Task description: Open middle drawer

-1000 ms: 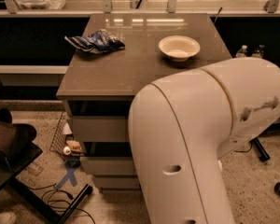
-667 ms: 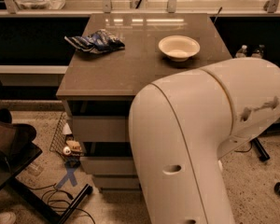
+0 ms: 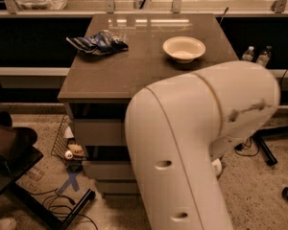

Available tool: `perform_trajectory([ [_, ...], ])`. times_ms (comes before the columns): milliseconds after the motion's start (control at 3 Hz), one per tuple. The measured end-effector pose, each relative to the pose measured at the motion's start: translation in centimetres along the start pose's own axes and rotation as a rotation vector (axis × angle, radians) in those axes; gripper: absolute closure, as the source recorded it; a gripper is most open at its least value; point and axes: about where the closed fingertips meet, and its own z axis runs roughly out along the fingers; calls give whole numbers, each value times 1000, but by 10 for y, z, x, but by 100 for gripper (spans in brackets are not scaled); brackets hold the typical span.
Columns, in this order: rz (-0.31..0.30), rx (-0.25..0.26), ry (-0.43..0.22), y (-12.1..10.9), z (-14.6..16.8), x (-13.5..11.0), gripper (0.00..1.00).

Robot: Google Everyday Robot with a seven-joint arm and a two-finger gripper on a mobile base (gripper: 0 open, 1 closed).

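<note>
Only the left edge of middle drawer (image 3: 104,169) is seen past arm (image 3: 197,143); gripper is hidden, probably behind it, state can't be told.

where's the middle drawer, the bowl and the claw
middle drawer (image 3: 108,170), camera view, left part of front
bowl (image 3: 184,48), camera view, its inside
claw, not in view, hidden behind the arm (image 3: 197,143)

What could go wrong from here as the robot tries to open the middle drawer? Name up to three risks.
1. The white arm hides the gripper and the drawer handles. Only the left end of the middle drawer shows, so a neighbouring drawer might get pulled.
2. A hard tug could jolt the cabinet and shift the bowl and crumpled bag on top.
3. Cables on the floor left of the cabinet could snag the robot if it shifts.
</note>
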Motion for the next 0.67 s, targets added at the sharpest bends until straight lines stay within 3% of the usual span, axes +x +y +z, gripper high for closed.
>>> perform_trajectory([
  [333,-5,-24,7,-13,28,-7,0],
  [667,5,-20,2,-9,22,-4,18],
])
